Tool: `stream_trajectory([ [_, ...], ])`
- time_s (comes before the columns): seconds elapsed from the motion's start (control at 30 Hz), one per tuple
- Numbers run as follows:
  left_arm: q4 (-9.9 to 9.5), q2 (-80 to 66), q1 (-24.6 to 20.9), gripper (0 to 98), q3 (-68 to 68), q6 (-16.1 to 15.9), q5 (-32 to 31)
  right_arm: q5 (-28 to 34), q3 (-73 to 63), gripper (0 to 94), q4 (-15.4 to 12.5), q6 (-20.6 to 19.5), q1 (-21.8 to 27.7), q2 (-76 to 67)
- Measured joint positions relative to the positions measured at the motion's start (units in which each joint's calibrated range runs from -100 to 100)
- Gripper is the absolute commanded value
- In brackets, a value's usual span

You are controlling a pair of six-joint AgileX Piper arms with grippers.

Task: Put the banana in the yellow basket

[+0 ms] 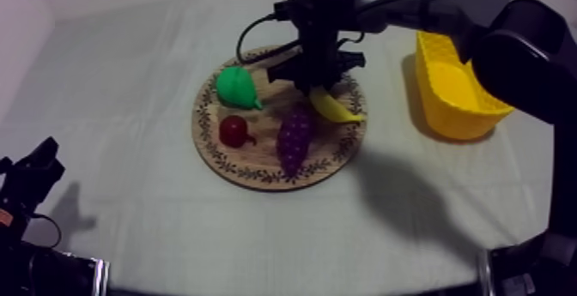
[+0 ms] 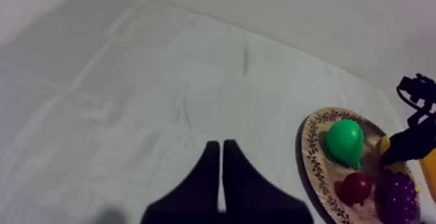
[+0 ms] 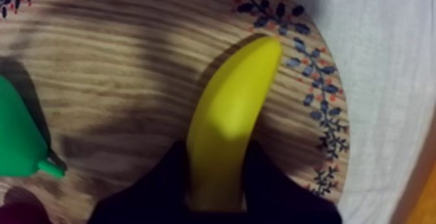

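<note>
— As I read the top camera, the count is one wooden board (image 1: 211,149), one yellow basket (image 1: 457,116) and four toy fruits: one banana (image 1: 337,107), one pear (image 1: 235,87), one bunch of grapes (image 1: 294,138) and one small red fruit (image 1: 233,131).

— What's holding what?

— All four fruits are on the board. The pear sits at its far left, with the small red fruit just in front of it. The grapes lie beside the red fruit, toward the near edge. The banana is on the side facing the basket, its tip over the patterned rim. The basket stands on the cloth (image 1: 129,76) to the board's right, apart from it and partly behind my right arm (image 1: 515,42).

— And the grippers?

— My right gripper (image 3: 217,154) is down over the board, a black finger pressed to each side of the banana, so it's clamped on it. I can't tell whether the banana is off the wood. My left gripper (image 2: 222,147) sits low at my left over cloth, well apart from the board, its fingers together in a narrow wedge.

— Any lettering?

— What I can make out on the rim is a pattern of dark leaves and small red dots.
</note>
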Motion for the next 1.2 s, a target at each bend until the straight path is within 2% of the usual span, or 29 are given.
stream_trajectory([
  [0.23,0.00,0.00,0.00,0.1,0.00,0.00,0.00,1.93,-0.78,13.2,-0.16,0.08,-0.44,-1.78],
  [0.4,0.00,0.00,0.00,0.1,0.00,0.00,0.00,4.61,-2.72,13.0,0.80,0.64,-0.86,-5.98],
  [0.73,0.00,0.00,0.00,0.1,0.00,0.00,0.00,6.45,2.01,12.0,5.24,1.22,-1.65,-21.72],
  [0.8,0.00,0.00,0.00,0.1,0.00,0.00,0.00,5.70,4.92,11.1,6.70,1.02,-1.65,-26.07],
  [0.97,0.00,0.00,0.00,0.1,0.00,0.00,0.00,2.87,13.42,8.8,7.61,1.74,-0.17,-37.38],
  [1.2,0.00,0.00,0.00,0.1,0.00,0.00,0.00,-2.46,25.78,8.2,5.43,5.16,4.80,-52.71],
])
